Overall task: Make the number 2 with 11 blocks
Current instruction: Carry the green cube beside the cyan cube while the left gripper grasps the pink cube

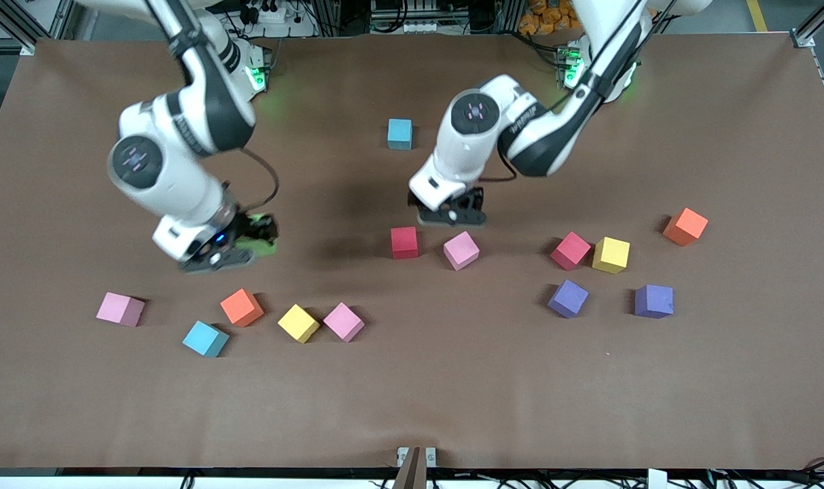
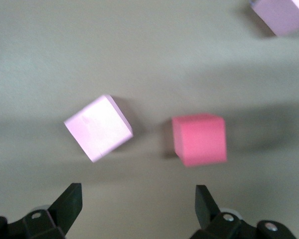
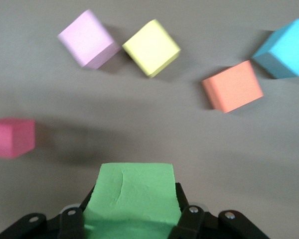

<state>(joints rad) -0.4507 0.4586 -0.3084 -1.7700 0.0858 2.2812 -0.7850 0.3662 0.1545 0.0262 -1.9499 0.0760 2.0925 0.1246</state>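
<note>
We see no part of the number 2 laid out yet: every cube on the table (image 1: 412, 407) lies loose, most of them askew, none lined up with a neighbour in a row, so we judge the task barely begun, with all eleven placements still to come. Our right gripper (image 3: 134, 219) is clamped on a green block (image 3: 132, 196) and holds it in the air over the bare cloth toward the right arm's end of the table, just above a scatter of an orange block (image 1: 241, 307), a yellow block (image 1: 298, 322), a pink block (image 1: 344, 321), a light blue block (image 1: 205, 338) and another pink cube (image 1: 120, 309). Our left gripper (image 2: 139, 206) hangs with its jaws wide and empty over the middle of the table, right above a red block (image 1: 404, 242) and a pink cube (image 1: 461, 250) that sit near each other but apart. Toward the left arm's end lie a second red cube (image 1: 570, 250) touching a yellow one (image 1: 611, 255), two purple blocks (image 1: 568, 298), and a lone orange cube (image 1: 685, 226); one more light blue cube (image 1: 399, 133) sits farthest from the front camera. In our judgement the green block may be the first piece, and there are more than enough cubes to finish the digit.
</note>
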